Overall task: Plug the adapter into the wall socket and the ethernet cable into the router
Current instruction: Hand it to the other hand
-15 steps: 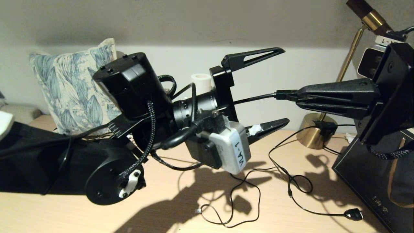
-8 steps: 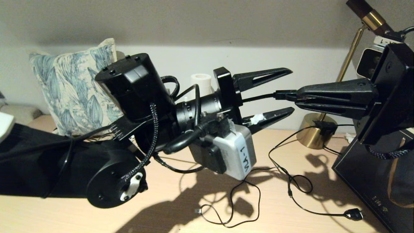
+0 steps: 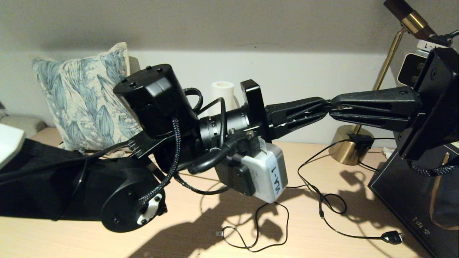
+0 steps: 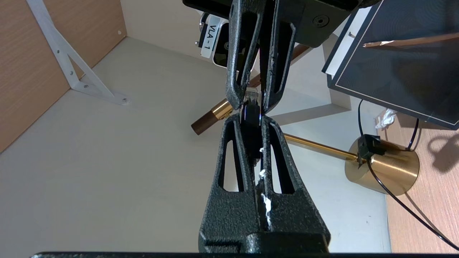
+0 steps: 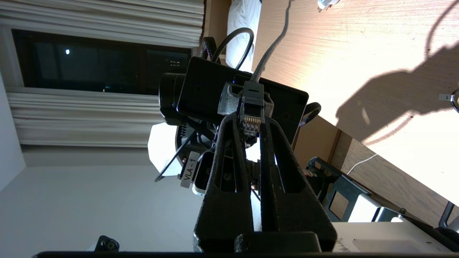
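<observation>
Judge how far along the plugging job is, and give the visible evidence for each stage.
Done: nothing looks plugged in; no socket or router shows. In hand: the left hand and right hand meet tip to tip above the desk, both shut on the ethernet cable at its clear connector. Left: both plug-ins.

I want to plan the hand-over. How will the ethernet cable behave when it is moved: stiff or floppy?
Probably floppy: the ethernet cable trails away in a loose curve. Its clear connector looks rigid and small, pinched between both grippers, so it may twist or slip if one lets go. Likely very light.
</observation>
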`<state>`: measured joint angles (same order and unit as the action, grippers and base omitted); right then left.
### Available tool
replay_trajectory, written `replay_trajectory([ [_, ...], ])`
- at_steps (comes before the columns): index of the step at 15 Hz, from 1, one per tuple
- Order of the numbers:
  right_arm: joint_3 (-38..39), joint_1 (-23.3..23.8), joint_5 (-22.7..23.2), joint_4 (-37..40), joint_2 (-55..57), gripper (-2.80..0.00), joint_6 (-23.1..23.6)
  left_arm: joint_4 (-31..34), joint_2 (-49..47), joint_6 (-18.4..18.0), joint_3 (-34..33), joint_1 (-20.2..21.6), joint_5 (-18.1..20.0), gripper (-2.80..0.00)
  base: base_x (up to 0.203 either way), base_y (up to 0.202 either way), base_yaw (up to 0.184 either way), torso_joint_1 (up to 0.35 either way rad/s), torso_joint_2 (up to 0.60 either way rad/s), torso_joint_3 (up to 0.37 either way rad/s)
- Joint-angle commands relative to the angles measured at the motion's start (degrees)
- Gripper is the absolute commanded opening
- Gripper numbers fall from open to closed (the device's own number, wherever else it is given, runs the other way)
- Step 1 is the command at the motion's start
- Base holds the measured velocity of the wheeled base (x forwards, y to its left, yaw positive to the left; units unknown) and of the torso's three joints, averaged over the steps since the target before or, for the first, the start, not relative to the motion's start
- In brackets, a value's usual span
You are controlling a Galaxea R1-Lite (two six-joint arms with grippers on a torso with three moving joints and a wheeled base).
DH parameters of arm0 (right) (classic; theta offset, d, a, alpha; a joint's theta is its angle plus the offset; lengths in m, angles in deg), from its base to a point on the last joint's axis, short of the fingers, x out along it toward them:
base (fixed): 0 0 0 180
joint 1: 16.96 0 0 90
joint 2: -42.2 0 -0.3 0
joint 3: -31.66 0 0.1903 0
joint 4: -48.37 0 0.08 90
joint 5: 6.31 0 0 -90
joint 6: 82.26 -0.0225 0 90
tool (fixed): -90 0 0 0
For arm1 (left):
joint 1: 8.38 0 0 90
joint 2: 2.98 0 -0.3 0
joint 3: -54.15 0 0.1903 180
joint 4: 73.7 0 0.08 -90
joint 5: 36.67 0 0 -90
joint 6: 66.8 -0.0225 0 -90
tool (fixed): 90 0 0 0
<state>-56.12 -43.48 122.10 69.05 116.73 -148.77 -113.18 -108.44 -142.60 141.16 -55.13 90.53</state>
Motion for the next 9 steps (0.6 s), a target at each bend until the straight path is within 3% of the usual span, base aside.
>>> replay_trajectory([
  [1,-0.01,-0.03,0.26,-0.03,0.09,-2.8,-0.37,-0.38,-0.07,-0.4,-0.01,-0.01,0.23,-2.8,0.0,0.0,0.0,0.0,0.0,0.0],
  [4,0.08,0.24,0.17,-0.03,0.09,-2.8,-0.55,-0.44,-0.1,-0.4,-0.01,-0.01,0.23,-2.8,0.0,0.0,0.0,0.0,0.0,0.0],
  [5,0.17,0.32,0.15,0.04,0.07,0.0,-0.48,-0.43,-0.1,-0.4,-0.1,-0.01,0.23,-2.8,0.0,0.0,0.0,0.0,0.0,0.0],
  [7,0.33,0.53,-0.17,-0.08,-0.44,0.0,-0.28,-0.39,0.08,0.61,-0.3,0.04,0.07,-2.8,0.0,0.0,0.0,0.0,0.0,0.0],
  [9,1.51,1.39,-0.45,-0.26,-2.82,0.0,0.56,-0.81,0.37,7.23,-0.61,1.64,-1.36,-2.8,0.0,0.0,0.0,0.0,0.0,0.0],
])
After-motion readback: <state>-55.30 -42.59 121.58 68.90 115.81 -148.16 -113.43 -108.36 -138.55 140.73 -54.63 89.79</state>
